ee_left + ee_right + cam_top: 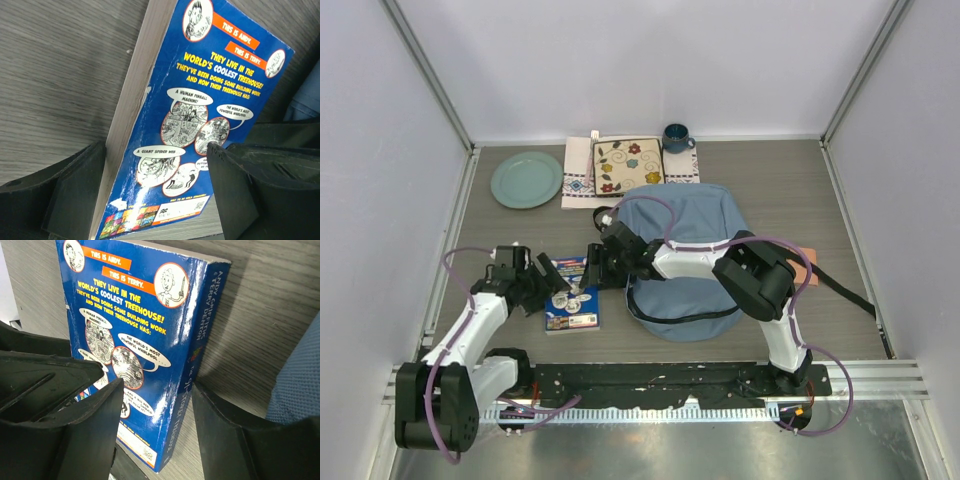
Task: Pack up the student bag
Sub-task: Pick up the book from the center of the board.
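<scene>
A blue paperback book [574, 298] lies on the wood table just left of the light-blue student bag [690, 235]. My left gripper [544, 284] is open at the book's left edge. In the left wrist view [156, 150] one finger rests by the page edge and the other stands over the cover of the book [200, 90]. My right gripper [596, 262] is open at the book's right edge. In the right wrist view [157, 385] it straddles the spine of the book [135, 315]. The bag's fabric shows at the right edge [300, 370].
At the back stand a green plate [527, 179], a white embroidered cloth mat [580, 175] with a flowered square plate [629, 165] on it, and a blue mug [676, 137]. A black strap [842, 290] trails right of the bag. White walls enclose the table.
</scene>
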### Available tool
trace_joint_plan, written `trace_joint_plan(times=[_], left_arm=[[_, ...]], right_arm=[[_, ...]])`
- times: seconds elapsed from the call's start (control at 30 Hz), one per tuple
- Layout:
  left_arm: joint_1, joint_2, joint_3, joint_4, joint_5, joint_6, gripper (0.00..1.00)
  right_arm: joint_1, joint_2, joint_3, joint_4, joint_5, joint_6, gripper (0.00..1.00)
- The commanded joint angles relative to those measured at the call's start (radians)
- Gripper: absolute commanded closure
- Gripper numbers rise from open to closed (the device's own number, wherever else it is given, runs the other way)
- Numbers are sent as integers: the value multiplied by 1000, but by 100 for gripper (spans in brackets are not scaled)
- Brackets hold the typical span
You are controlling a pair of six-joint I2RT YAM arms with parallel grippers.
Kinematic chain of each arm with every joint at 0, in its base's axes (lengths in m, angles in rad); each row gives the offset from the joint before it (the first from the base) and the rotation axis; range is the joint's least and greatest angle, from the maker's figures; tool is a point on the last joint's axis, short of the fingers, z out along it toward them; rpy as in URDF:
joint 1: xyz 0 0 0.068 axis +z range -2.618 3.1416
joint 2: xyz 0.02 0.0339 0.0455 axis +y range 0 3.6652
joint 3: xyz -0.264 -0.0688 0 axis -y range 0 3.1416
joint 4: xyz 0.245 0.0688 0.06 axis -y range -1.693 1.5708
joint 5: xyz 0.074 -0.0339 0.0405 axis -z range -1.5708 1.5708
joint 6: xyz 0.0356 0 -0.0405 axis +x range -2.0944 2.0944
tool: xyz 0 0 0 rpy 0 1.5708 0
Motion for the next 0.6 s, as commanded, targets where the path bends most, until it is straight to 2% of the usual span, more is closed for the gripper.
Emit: trace_joint_plan(times=[0.0,0.27,0.33,0.5,0.57], left_arm=[[-4,-6,20,70,89,35,20],[-5,-137,-20,189,277,-34,48],[-5,-150,-20,202,291,-41,50],[-5,-128,-15,232,327,-47,64],[-5,-112,-20,252,337,-51,67]], right_arm=[[-5,-5,-1,16,-8,8,38],[-5,-2,-6,18,-13,9,39],[-6,0,-8,16,-14,9,39],[-5,3,-8,48,-19,11,39],[-5,3,-9,50,-22,11,39]])
